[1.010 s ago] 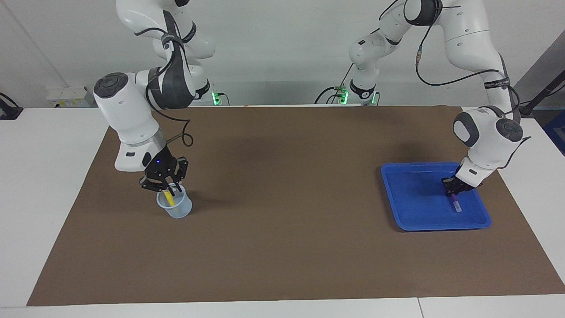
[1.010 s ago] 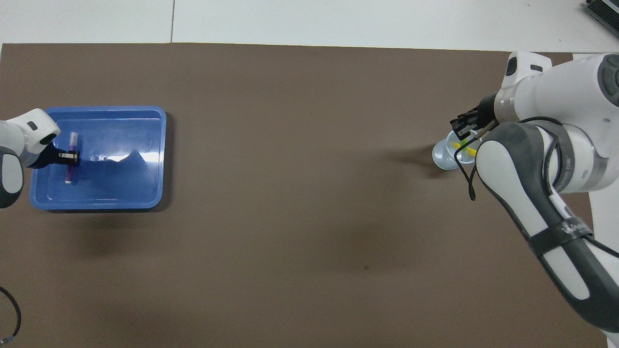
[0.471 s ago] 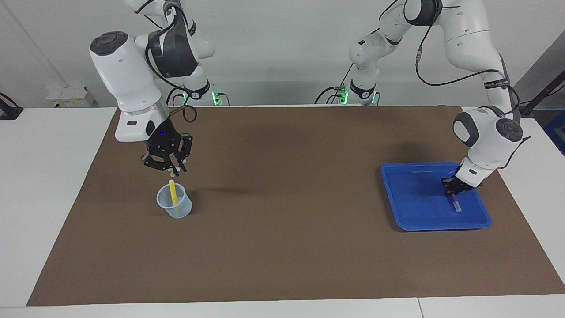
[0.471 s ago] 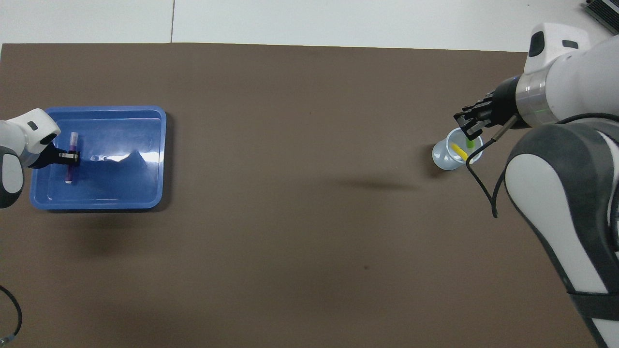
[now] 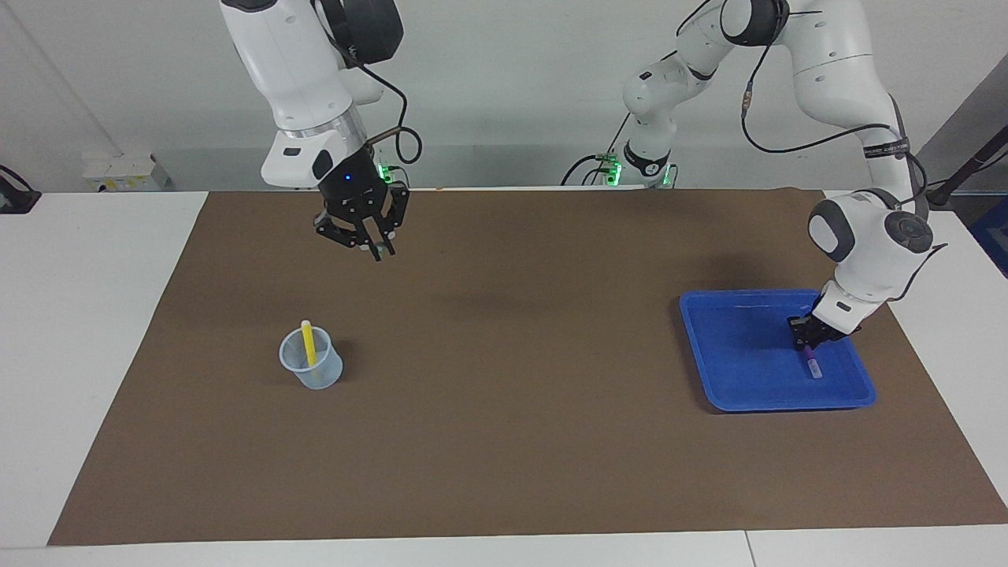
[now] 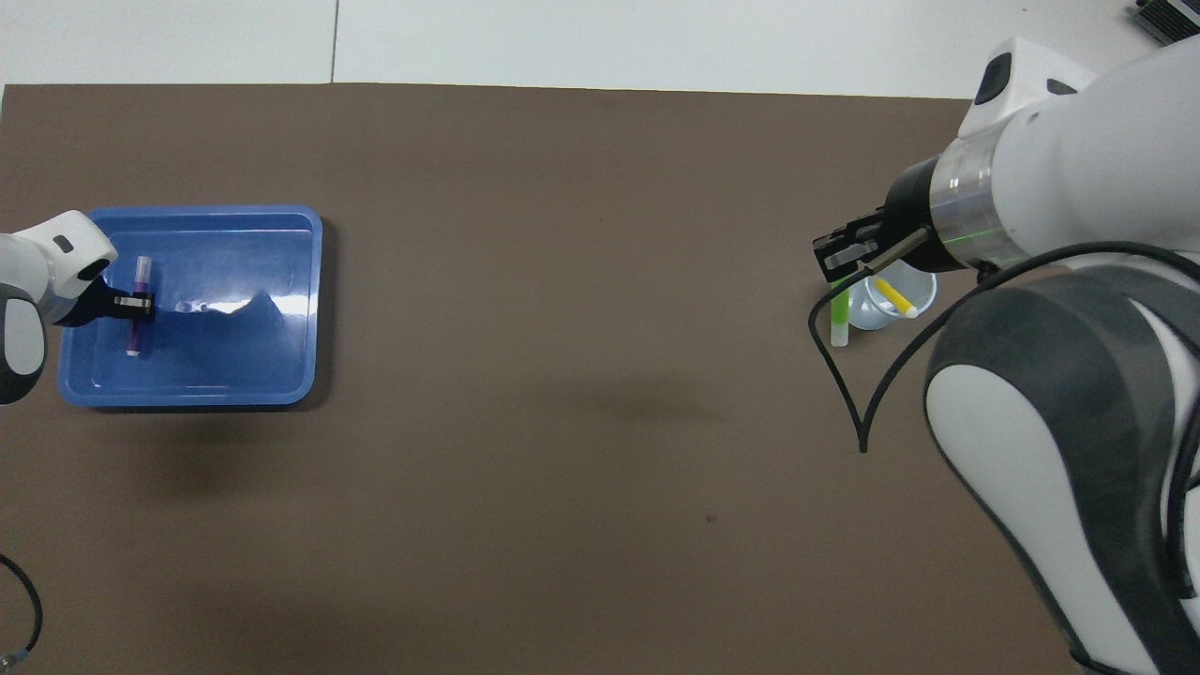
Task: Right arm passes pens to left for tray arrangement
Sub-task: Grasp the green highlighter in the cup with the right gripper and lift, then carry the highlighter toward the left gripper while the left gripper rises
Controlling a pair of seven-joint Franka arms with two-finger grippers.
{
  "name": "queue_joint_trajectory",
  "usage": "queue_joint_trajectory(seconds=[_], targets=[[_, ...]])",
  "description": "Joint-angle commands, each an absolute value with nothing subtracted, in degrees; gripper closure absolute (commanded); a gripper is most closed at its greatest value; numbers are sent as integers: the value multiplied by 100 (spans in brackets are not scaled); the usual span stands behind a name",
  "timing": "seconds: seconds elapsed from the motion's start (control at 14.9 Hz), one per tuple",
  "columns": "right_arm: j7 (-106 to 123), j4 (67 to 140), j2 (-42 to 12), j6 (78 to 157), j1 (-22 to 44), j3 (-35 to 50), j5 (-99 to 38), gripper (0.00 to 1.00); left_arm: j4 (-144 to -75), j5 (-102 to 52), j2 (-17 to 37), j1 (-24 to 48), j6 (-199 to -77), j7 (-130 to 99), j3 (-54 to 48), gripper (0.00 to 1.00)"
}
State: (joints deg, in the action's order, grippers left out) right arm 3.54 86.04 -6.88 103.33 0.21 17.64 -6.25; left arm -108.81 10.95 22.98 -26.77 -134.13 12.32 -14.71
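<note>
Shows the right gripper raised high over the brown mat, clamped shut on the end of a green pen. Shows that pen sticking out sideways from the grip, close to level, pale end outermost, clear of everything. From the facing view, shows barely a pale speck of it between the fingertips; from overhead, shows most of its length.

Below, on the mat toward the right arm's end of the table, shows a small clear plastic cup with 1 yellow pen leaning inside, its top poking above the rim.

Toward the left arm's end of the table, shows the left gripper down inside the blue tray, right at the middle of a purple pen. Gripping or letting go: cannot tell. Shows the purple pen lying flat on the tray floor near the rim on the left arm's side, with the rest of the floor bare.

Puts 1 of 3 pens in the tray, 1 in the air and 1 in the cup.

On handling, as a judgement: likely very light, stiff and smooth, round enough to roll or swivel in a loose pinch. Best taken across the barrel, not by the pale end. For the hand-over, seems wise to keep the hold near 1 end and offer the free length for the other gripper to take, letting go only once that second grip is firm. Needs little force; probably not fragile. Worth laying it down low and flat, since a dropped pen could roll across the tray floor.
</note>
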Motion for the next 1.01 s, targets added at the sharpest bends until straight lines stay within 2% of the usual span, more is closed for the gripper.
queue_joint_trajectory(seconds=[0.0,0.61,0.74,0.94], targets=[[9,8525,-686,10178,-53,1793,-905,100,-10934,1195,2268,-2751,-13456,1266,-1512,28],[-2019,8578,-659,10292,79,1802,-1678,100,-10916,1187,2268,-2751,-13430,1266,-1512,27],[-2642,8587,-650,10414,192,1802,-1932,100,-10846,1187,2268,-2751,-13447,1274,-1512,19],[-3759,8596,-659,10669,368,1802,-2118,100,-10837,1178,2268,-2760,-13456,1283,-1512,18]])
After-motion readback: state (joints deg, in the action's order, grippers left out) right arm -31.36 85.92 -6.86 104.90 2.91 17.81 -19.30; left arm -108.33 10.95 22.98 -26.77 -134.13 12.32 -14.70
